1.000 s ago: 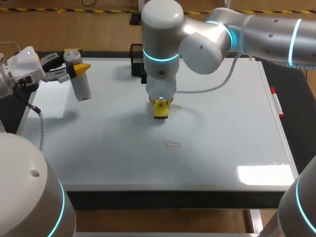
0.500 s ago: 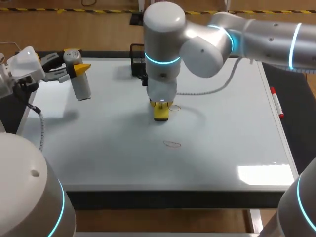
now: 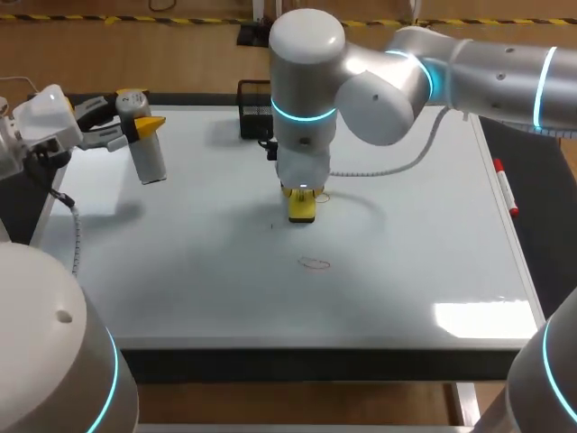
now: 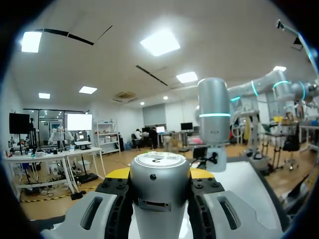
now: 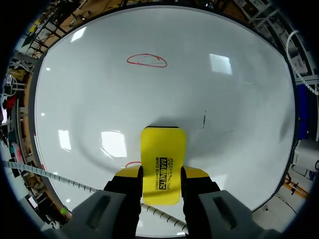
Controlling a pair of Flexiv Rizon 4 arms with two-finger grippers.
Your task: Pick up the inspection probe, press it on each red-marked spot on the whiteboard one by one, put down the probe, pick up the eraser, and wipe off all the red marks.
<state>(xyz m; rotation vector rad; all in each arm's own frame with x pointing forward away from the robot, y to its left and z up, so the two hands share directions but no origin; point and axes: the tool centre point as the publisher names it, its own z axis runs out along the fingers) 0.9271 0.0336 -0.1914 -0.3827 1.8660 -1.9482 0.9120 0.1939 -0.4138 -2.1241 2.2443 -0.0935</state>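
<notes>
Right gripper point(image 5: 162, 173), clamped on the eraser point(image 3: 302, 210), slid slightly right mid-whiteboard point(image 3: 406, 253); left gripper point(image 3: 141, 113) grips the probe point(image 3: 150, 155) by the far-left edge.

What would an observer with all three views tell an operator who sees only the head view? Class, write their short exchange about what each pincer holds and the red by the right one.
Operator: My right arm's own body blocks its pincer. What is in it?
Observer: The right pincer is shut on a flat yellow rectangular eraser, one finger on each long side.
Operator: Is there red close to that eraser?
Observer: Yes. A short red stroke on the glossy white whiteboard runs up to the eraser's edge, next to one finger.
Operator: And the left one?
Observer: The left pincer is shut on the silver metal cylindrical probe, whose flat end carries a round pale label.
</notes>
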